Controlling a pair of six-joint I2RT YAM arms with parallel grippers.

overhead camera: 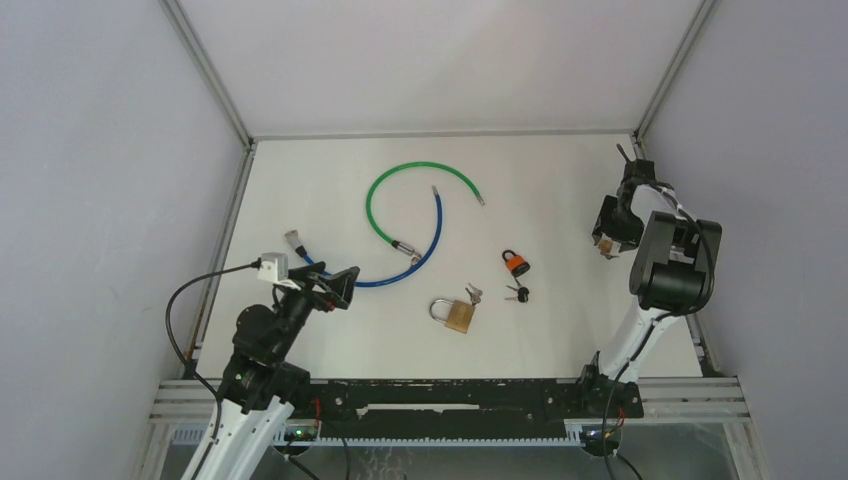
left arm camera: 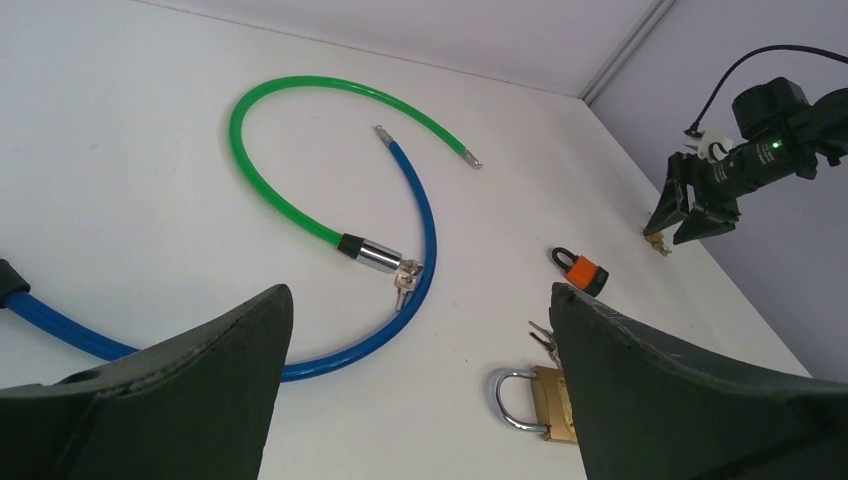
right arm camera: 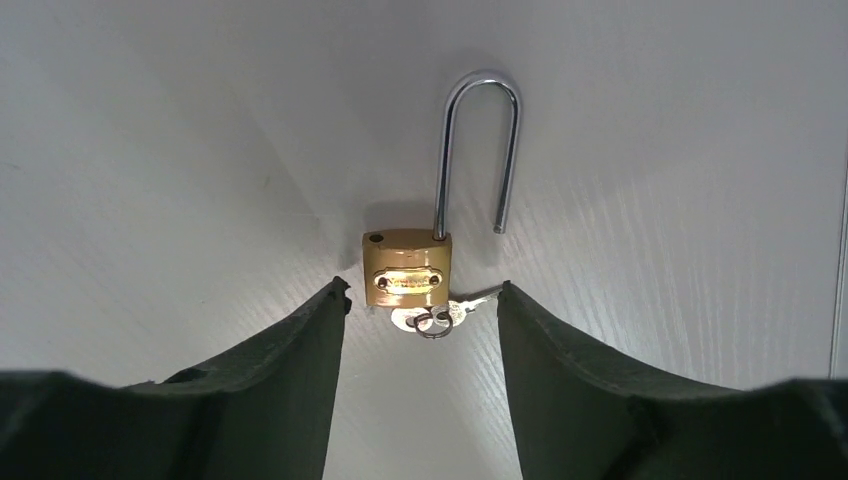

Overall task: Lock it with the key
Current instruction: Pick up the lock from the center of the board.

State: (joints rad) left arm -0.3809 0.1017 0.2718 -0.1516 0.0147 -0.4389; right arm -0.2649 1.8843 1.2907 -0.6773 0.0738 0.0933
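A small brass padlock (right arm camera: 407,268) lies on the white table with its steel shackle (right arm camera: 478,150) swung open and keys on a ring (right arm camera: 435,317) at its base. My right gripper (right arm camera: 420,292) is open, its fingers to either side of the keys, holding nothing. From above, it hovers (overhead camera: 607,238) at the table's right edge over that padlock (overhead camera: 603,247). My left gripper (overhead camera: 335,285) is open and empty at the near left, above the blue cable. In its wrist view the left gripper (left arm camera: 420,300) is spread wide.
A larger brass padlock (overhead camera: 455,314) with keys (overhead camera: 473,293) lies mid-table. An orange padlock (overhead camera: 515,263) and its keys (overhead camera: 518,293) lie to the right of it. A green cable lock (overhead camera: 400,190) and a blue cable lock (overhead camera: 425,250) curve across the middle. Walls enclose the table.
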